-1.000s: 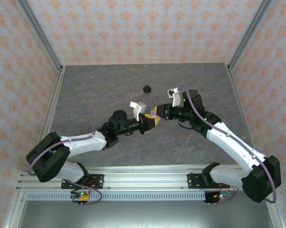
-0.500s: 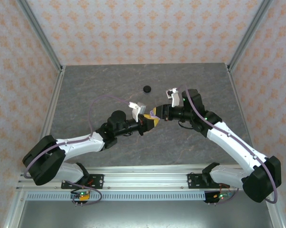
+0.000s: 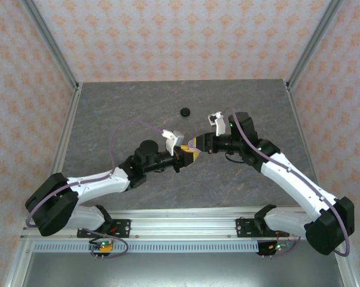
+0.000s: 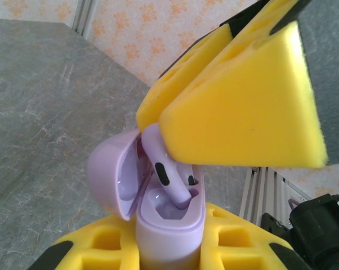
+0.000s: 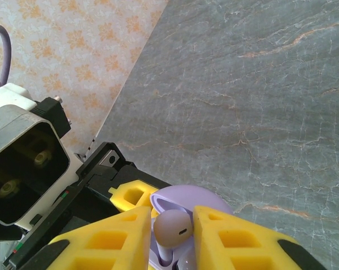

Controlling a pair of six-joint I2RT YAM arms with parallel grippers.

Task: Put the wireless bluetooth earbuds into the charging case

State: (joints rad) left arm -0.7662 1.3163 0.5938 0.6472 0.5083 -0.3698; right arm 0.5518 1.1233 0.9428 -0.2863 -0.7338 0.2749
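Note:
My left gripper (image 4: 169, 250) is shut on a pale lavender charging case (image 4: 168, 233), held upright with its lid (image 4: 108, 174) swung open to the left. My right gripper (image 5: 172, 239) is part open around a lavender earbud (image 5: 172, 226). The earbud (image 4: 165, 171) is tilted, its stem tip down in one socket of the case, and the right gripper's yellow pads (image 4: 242, 101) sit just above the case mouth. In the top view both grippers, left (image 3: 185, 155) and right (image 3: 197, 143), meet above the table's middle. The black earbuds are out of view.
A small round black case (image 3: 184, 111) lies on the grey table (image 3: 108, 113) behind the grippers. Patterned walls and metal frame posts (image 3: 51, 48) close in the sides and the back.
The left arm's elbow has swung leftward and both grippers have barely moved, staying pressed together. The left hold is unchanged; the right gripper has opened a little.

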